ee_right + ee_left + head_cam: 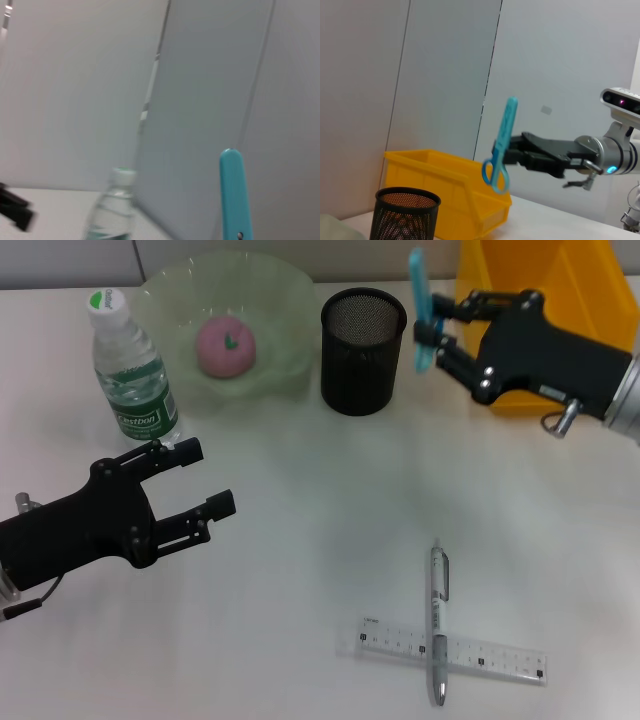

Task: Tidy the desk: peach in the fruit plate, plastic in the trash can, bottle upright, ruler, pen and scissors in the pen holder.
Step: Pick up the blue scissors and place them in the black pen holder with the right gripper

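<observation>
One step in hand: my right tool [437, 328] grips the scissors [420, 308] just right of the pen holder [362, 337]; next I'd centre and lower them in.

The pen holder [407, 212] is cut off by the frame's lower edge in the left wrist view. In the right wrist view only the scissors' [235, 195] blue tip shows, the handles out of frame, and the bottle [111, 210] is blurred, its base cropped. The right gripper's [440, 332] arm runs off the head view's edge.
</observation>
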